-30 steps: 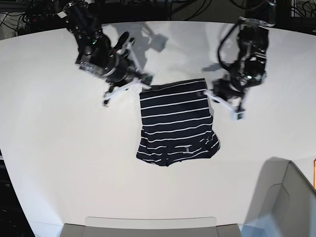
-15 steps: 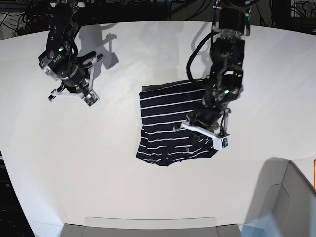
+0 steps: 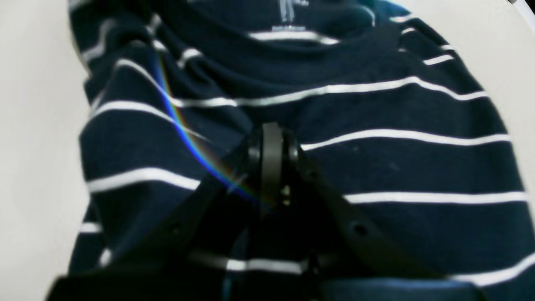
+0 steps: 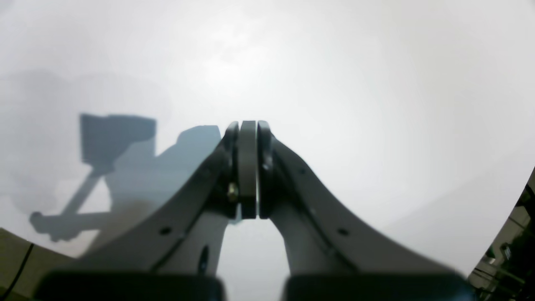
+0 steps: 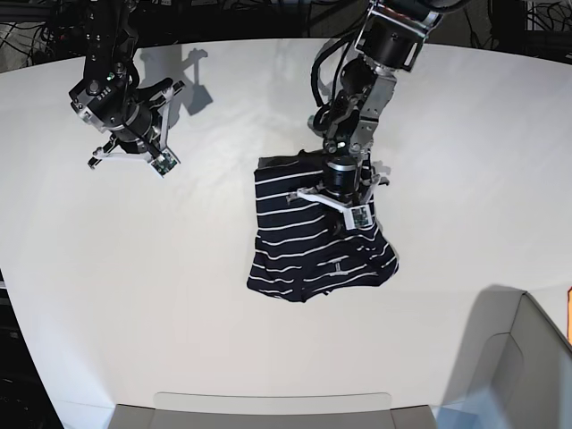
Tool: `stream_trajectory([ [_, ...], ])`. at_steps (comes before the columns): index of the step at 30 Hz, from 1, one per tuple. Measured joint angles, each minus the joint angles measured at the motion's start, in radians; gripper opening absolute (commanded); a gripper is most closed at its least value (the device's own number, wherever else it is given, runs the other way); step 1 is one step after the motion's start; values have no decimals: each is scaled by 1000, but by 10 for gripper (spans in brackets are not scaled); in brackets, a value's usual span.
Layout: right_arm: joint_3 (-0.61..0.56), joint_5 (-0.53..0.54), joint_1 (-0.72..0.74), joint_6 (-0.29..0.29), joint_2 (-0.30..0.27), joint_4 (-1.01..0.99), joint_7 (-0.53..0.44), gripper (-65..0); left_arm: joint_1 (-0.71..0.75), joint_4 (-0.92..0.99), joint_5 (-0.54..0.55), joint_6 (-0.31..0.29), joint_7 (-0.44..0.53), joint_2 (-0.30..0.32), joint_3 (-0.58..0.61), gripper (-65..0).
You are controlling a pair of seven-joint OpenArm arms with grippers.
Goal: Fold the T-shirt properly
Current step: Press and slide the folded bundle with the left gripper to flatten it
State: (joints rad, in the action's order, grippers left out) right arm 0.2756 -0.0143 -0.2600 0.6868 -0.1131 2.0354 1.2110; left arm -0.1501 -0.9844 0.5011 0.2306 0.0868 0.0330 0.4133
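- White worktop [image 5: 179, 295] fills the base view, with a tangle of dark cables [image 5: 268, 18] along its far edge.
- At the near right corner stands a grey bin [image 5: 523, 375]; its inside is cut off by the frame, so I cannot tell what it holds.
- The T-shirt [image 5: 313, 250] lies spread out near the middle of the worktop, long axis running from far edge to near edge, white stripes crossing it side to side.
- A small pale label [image 3: 288, 10] shows near the shirt's neckline in the left wrist view; it is too blurred to read.
- The left gripper [image 5: 344, 198] sits over the shirt's far half, jaws pressed together against the cloth; whether any fabric is pinched between them is unclear.
- The right gripper [image 5: 130, 154] hangs near the far left corner, well apart from the shirt, jaws closed on nothing.
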Motion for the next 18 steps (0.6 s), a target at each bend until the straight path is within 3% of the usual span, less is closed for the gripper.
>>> stream_trajectory([
  [3,46,-15,0,0,-3,0,3,-650,-27,118,-3,2,21,0,0,-650],
  [6,49,-15,3,0,-6,0,3,-650,-39,130,14,-23,15,42,3,-650],
  [10,36,-1,6,0,3,0,-1,-650,2,-17,31,17,-43,122,1,-650],
  [13,39,-15,9,0,0,0,3,-650,39,-154,39,21,-61,148,-1,-650],
  [15,37,-8,8,0,3,1,0,-650,54,-219,44,50,-92,150,-1,-650],
  [18,38,-13,5,0,3,1,4,-650,41,-296,43,26,-86,135,3,-650],
])
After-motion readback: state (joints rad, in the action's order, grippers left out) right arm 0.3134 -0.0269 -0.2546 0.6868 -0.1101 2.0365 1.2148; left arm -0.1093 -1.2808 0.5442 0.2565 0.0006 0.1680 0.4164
